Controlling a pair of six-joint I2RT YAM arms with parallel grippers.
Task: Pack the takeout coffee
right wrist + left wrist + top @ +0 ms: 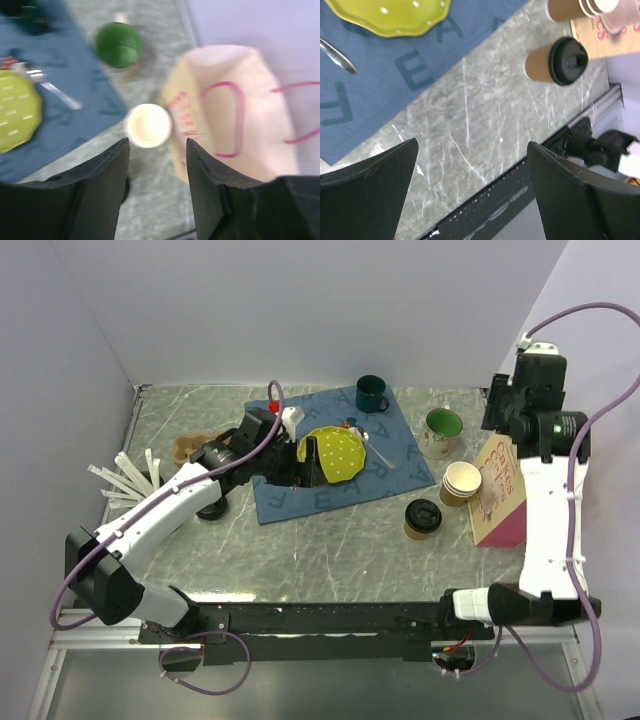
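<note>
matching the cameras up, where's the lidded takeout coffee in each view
Top external: takeout coffee right of centre, on bare table.
Left wrist: upper right, lid towards the camera.
Right wrist: cannot be made out.
Shared landmark: the stack of lidless cups, in all three views.

The left claw (472,150) hangs with its two dark fingers spread wide and nothing between them, above the grey marbled counter (485,115). Up and to the right stands the takeout coffee (555,61), near a stack of tan cups (570,9). At upper left, a blue cloth (395,70) carries a yellow-green plate (390,15) and a spoon (335,55).
</note>
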